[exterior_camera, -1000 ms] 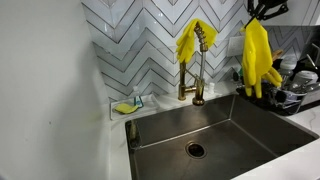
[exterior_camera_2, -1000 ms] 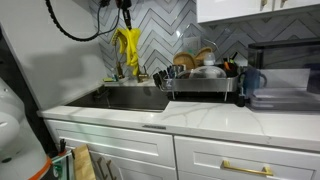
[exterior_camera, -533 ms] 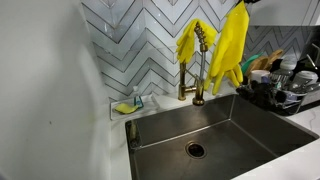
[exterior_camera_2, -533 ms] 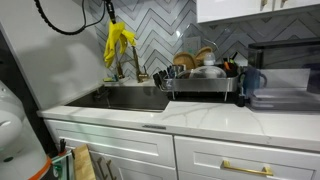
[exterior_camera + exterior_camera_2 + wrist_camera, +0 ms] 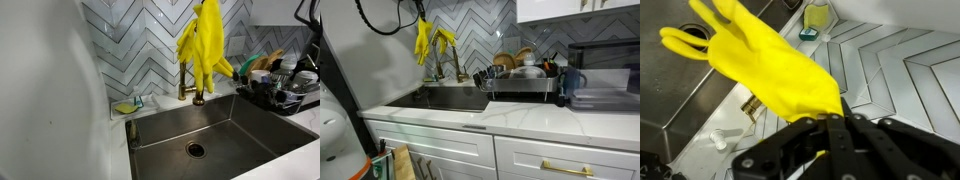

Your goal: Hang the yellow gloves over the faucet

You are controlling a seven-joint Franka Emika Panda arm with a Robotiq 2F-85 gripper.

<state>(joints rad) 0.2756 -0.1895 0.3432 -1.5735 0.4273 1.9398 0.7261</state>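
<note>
Kitchen sink (image 5: 240,130) under herringbone tile: draped glove (image 5: 184,42) already over faucet (image 5: 185,82). Gripper (image 5: 835,118) fingers clamped on held glove (image 5: 210,45), dangling just beside faucet top. Draping and release left.

Out in front of the faucet (image 5: 184,82), the air above the sink basin (image 5: 250,128) is open. The tiled wall (image 5: 140,45) stands close behind the faucet. A loaded dish rack (image 5: 270,100) crowds one side; a low sponge tray (image 5: 127,106) sits on the other. Yellow gloves (image 5: 208,45) hang at the faucet's arch.
</note>
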